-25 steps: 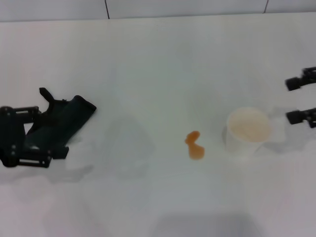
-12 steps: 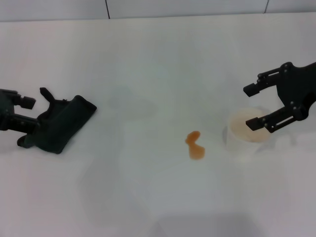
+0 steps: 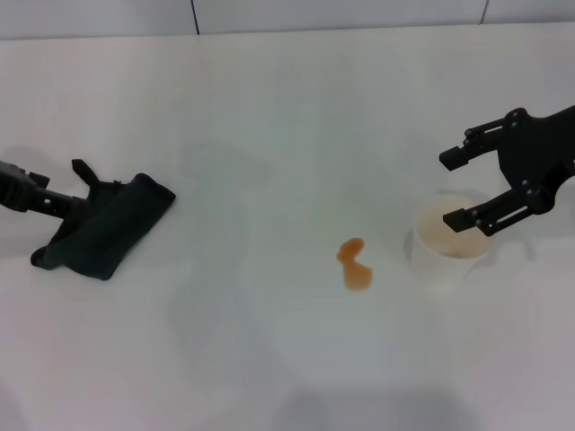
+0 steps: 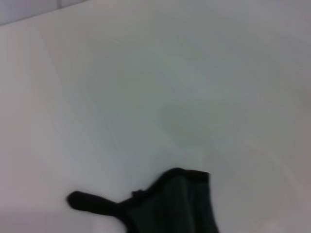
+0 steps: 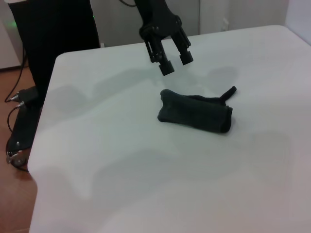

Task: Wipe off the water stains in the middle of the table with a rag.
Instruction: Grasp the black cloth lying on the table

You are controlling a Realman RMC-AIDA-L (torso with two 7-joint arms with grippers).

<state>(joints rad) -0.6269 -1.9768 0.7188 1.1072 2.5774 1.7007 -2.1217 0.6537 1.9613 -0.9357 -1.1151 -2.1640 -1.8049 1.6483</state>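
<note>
The dark, near-black green soft cloth rag (image 3: 106, 226) lies bunched at nine o'clock on the wide, smooth white table (image 3: 269, 117), well apart from the small orange-brown two-lobed water stain (image 3: 354, 263) near centre. It looks light, limp and easily pinched; the thick folded middle seems a surer hold than its thin loop tab. The left gripper (image 5: 174, 62) hovers just above it, jaws widely parted. The right gripper (image 3: 455, 188) hangs spread wide over a white paper cup (image 3: 449, 241) at three o'clock.
</note>
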